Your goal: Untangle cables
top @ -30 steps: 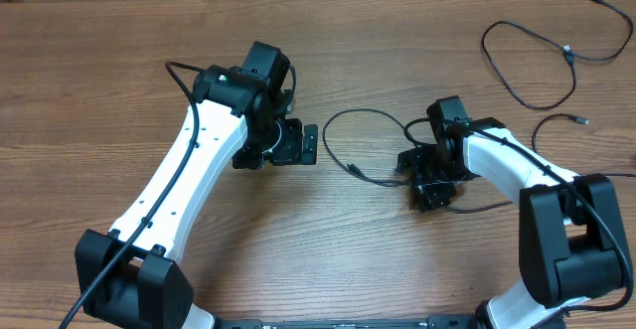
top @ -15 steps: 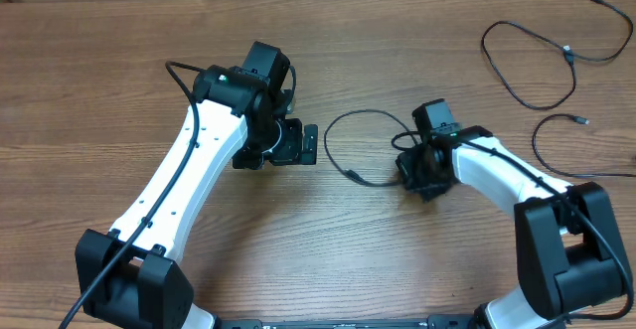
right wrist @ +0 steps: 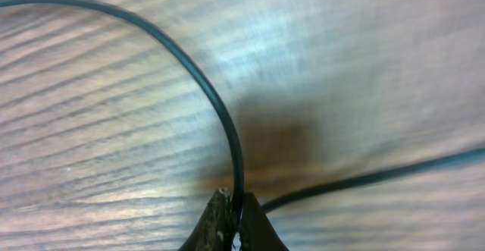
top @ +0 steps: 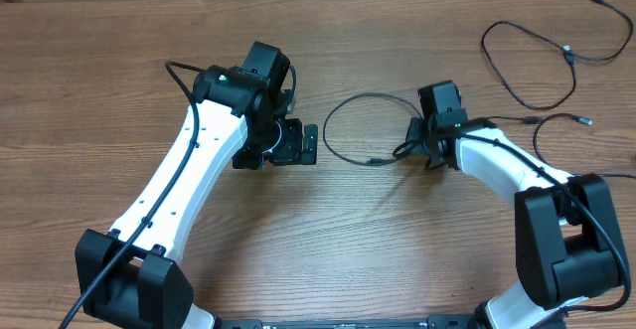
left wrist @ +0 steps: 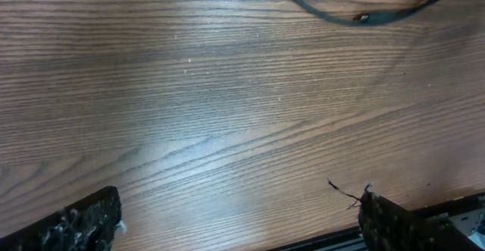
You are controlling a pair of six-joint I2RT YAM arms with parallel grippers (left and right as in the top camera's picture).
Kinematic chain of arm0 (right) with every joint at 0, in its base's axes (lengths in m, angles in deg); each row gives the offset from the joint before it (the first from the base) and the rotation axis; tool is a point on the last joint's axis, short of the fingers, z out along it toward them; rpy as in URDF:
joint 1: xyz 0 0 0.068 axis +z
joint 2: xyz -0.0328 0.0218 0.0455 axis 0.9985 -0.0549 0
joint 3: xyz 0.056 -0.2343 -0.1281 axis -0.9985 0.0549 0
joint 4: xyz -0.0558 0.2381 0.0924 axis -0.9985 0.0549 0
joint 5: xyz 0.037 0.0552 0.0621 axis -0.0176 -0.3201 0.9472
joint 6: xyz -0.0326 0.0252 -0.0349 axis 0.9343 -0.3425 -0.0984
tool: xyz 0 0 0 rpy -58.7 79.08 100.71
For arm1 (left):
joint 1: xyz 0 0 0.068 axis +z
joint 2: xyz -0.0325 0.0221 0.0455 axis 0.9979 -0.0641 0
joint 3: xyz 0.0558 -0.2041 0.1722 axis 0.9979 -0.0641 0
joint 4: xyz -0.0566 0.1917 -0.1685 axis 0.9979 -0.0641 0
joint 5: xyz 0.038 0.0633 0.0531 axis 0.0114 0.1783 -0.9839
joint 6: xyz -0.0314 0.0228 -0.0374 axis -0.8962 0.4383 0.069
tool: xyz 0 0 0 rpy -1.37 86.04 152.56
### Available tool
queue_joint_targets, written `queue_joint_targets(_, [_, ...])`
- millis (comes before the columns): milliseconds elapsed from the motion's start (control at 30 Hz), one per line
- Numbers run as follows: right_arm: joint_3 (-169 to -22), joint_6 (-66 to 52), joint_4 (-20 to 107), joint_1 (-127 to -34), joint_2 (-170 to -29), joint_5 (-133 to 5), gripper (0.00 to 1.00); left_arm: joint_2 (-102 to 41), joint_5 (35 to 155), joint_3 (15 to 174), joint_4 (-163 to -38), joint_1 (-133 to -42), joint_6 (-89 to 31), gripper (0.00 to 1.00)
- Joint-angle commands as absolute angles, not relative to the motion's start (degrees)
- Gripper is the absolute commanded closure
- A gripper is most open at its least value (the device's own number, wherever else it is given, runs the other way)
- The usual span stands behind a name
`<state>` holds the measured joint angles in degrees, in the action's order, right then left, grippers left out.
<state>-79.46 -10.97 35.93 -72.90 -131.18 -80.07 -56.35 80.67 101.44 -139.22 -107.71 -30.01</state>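
My right gripper (right wrist: 235,222) is shut on a thin black cable (right wrist: 206,92), pinched between the fingertips just above the wooden table. From overhead this cable (top: 325,133) forms a loop in the middle of the table, its small plug (top: 375,160) lying left of the right gripper (top: 410,148). My left gripper (top: 310,143) stands open with nothing in it, left of the loop. In the left wrist view its fingertips (left wrist: 91,221) are wide apart, and the cable (left wrist: 326,16) crosses the top. Two more cables lie far right: one (top: 567,53) looped, one (top: 582,121) curving toward the right arm.
The wooden table (top: 89,71) fills the view, with its far edge along the top. The right arm's white link (top: 507,165) lies over part of the nearest right-hand cable. Thick black wires run along both arms.
The right gripper has shut on the middle cable and moved up and to the right with it. The loop and its plug shifted right. The left arm has not moved.
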Motion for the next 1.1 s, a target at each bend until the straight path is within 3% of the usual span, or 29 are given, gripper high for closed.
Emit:
queue_joint_targets(0, [-87.24, 3.83, 39.17, -71.06, -131.46, -82.23, 0.96, -56.15, 80.36, 101.42, -139.15, -108.09, -28.70, 0.00])
queue_joint_targets(400, [-115.24, 3.35, 51.28, -68.51, -131.46, -72.90, 0.96, -56.15, 80.36, 101.42, -139.15, -108.09, -28.70, 0.01])
queue_joint_targets(600, [-119.94, -4.26, 54.14, -70.36, -131.46, -84.09, 0.96, -56.15, 80.36, 101.42, -139.18, -108.11, -28.70, 0.01])
queue_joint_targets(667, [-119.94, -9.68, 57.00, -71.89, -131.62, -88.35, 0.91, -56.15, 80.36, 101.40, -139.15, -108.09, -28.70, 0.00])
queue_joint_targets(700, [-119.94, -12.76, 58.97, -72.81, -131.64, -89.49, 0.85, -56.15, 80.36, 101.42, -139.18, -108.09, -28.70, 0.01])
queue_joint_targets(733, [-119.94, -17.06, 61.92, -74.17, -131.66, -90.10, 0.69, -56.15, 80.36, 101.42, -139.15, -108.11, -28.70, 0.00])
queue_joint_targets(767, [-119.90, -24.52, 66.79, -76.33, -131.73, -90.06, 0.24, -56.15, 80.36, 101.42, -139.15, -108.11, -28.70, 0.01])
queue_joint_targets(800, [-119.83, -30.35, 70.20, -77.86, -131.81, -90.06, 0.13, -56.15, 80.36, 101.42, -139.15, -108.11, -28.70, 0.01])
queue_joint_targets(900, [-118.46, -42.92, 76.04, -81.99, -131.92, -89.88, 0.00, -56.15, 80.36, 101.42, -139.18, -108.11, -28.70, 0.00])
queue_joint_targets(1067, [-112.69, -47.27, 72.56, -88.02, -131.97, -86.65, 0.00, -56.15, 80.36, 101.42, -139.18, -108.11, -28.70, 0.00])
